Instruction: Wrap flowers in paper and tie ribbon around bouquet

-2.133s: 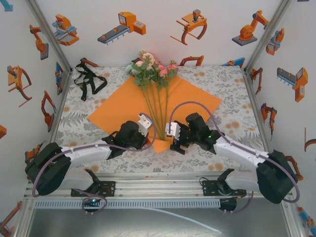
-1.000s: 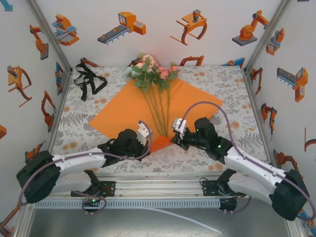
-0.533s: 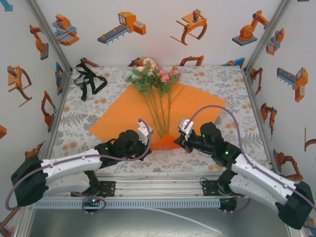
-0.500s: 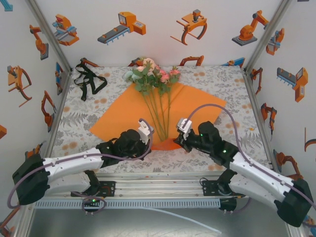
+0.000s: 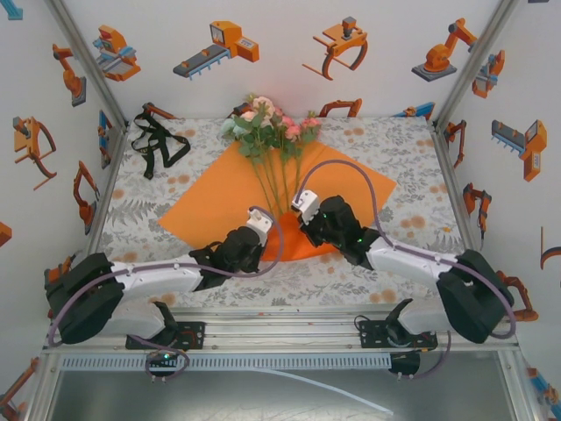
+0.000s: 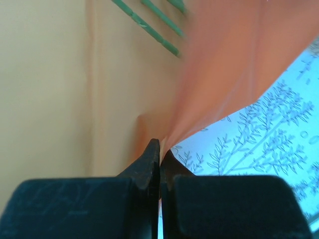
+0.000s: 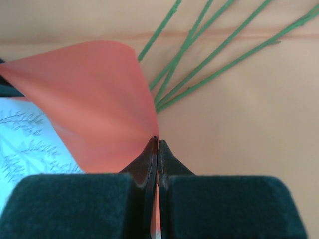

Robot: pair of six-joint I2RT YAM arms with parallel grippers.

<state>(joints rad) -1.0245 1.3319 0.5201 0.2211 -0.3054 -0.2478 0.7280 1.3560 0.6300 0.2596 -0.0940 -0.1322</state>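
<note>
The orange paper (image 5: 219, 189) lies flat on the table like a diamond. The flowers (image 5: 263, 123) rest on it, blooms at the far corner, thin green stems (image 5: 279, 189) running toward me. The paper's near corner is lifted and curled back over the stem ends. My left gripper (image 5: 270, 239) is shut on that flap's left edge; the left wrist view has the paper (image 6: 50, 99) pinched between the fingertips of the left gripper (image 6: 160, 149). My right gripper (image 5: 302, 226) is shut on its right edge, and in the right wrist view the right gripper (image 7: 157, 142) pinches the flap (image 7: 99, 99) beside the stems (image 7: 209, 35). The black ribbon (image 5: 156, 140) lies coiled at the far left.
The floral tablecloth (image 5: 403, 158) has bare room to the right of the paper. White walls with orange robot pictures and metal posts close in the table on three sides. The arms' purple-grey cables (image 5: 351, 171) loop above the paper.
My right gripper has carried the paper's near corner up and away from me, folding it over the stem ends. The right arm swung left and farther out.
</note>
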